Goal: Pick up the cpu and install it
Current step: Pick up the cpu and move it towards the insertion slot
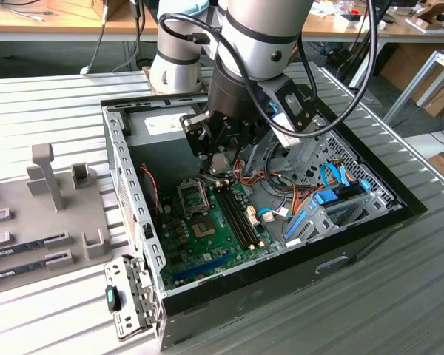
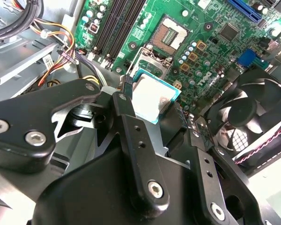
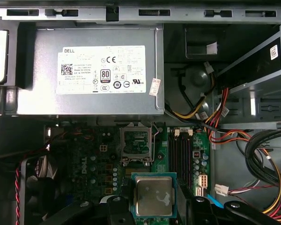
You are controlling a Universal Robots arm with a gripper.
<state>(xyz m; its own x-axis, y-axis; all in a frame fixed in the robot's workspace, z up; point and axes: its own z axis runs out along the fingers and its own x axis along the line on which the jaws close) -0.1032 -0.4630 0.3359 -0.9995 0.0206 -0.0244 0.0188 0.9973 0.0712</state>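
The cpu (image 3: pixel 153 196), a silver-topped square chip with a green rim, hangs clamped between two black fingers (image 3: pixel 125 202). My gripper (image 3: pixel 153 206) is shut on its opposite edges. In the second wrist view the cpu (image 2: pixel 152 96) floats level above the green motherboard. It partly covers the raised metal frame (image 2: pixel 150 58) in front of the empty socket (image 2: pixel 170 37) with gold contacts. In the exterior view my gripper (image 1: pixel 220 164) is inside the open computer case, just above the frame (image 1: pixel 191 194) and the socket (image 1: pixel 203 225).
A grey power supply (image 3: pixel 84 70) fills the case's back. Memory slots (image 1: pixel 237 214) run beside the socket, with coloured cables (image 1: pixel 281 194) and a drive cage beyond. A black fan (image 2: pixel 250 108) sits close by. The case wall (image 1: pixel 122 170) stands at the exterior view's left, beside a grey fixture tray (image 1: pixel 44 214).
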